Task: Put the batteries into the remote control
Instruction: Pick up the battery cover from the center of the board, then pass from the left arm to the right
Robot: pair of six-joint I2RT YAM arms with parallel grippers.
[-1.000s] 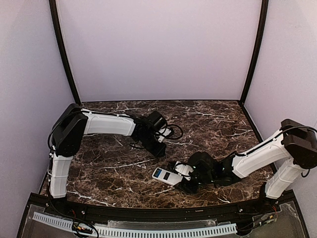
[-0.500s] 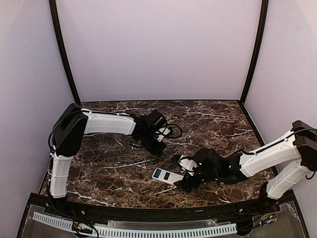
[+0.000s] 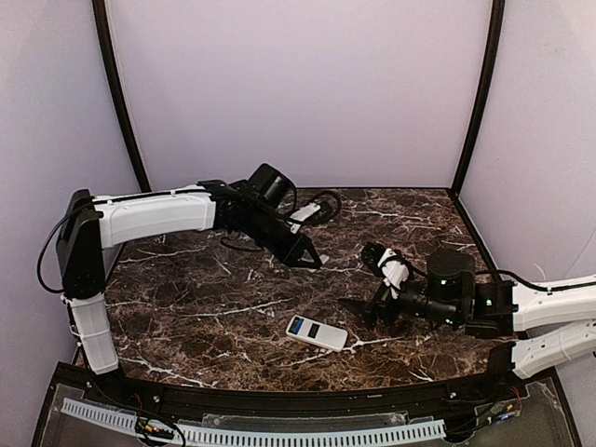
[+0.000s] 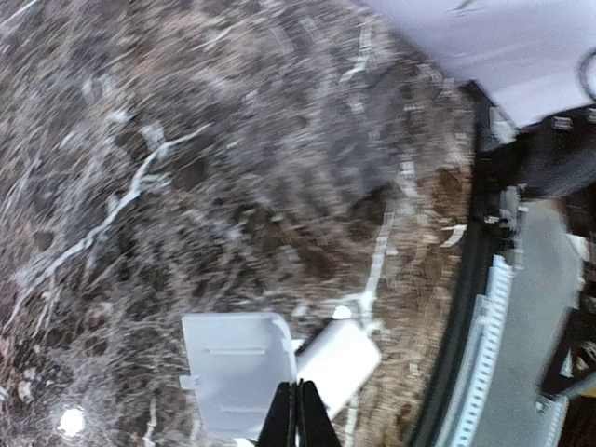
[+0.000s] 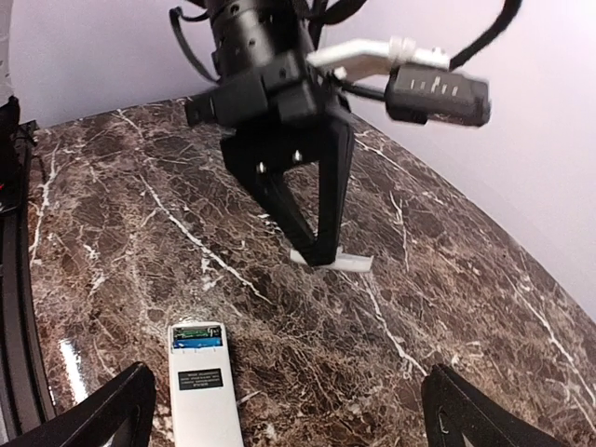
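Note:
The white remote control [image 3: 317, 332] lies back up on the marble table [image 3: 205, 307]. In the right wrist view the remote [image 5: 207, 400] has its compartment open at the far end, with a bluish battery [image 5: 197, 343] inside. My left gripper [image 3: 305, 259] is shut on a small white flat cover [image 5: 337, 262], held well above the table beyond the remote. In the left wrist view the cover [image 4: 233, 368] sits at my shut left gripper [image 4: 298, 408], and the remote [image 4: 341, 363] shows below it. My right gripper [image 3: 361, 310] is wide open and empty, right of the remote [image 5: 293, 419].
The black front rail [image 3: 298, 400] runs close below the remote. Lilac walls [image 3: 298, 93] enclose the back and sides. The left arm's cable [image 3: 321, 207] loops above the table behind its wrist.
My right gripper let go of the remote, opened and drew back to the right. My left arm rose and reached further right. The remote stayed in place.

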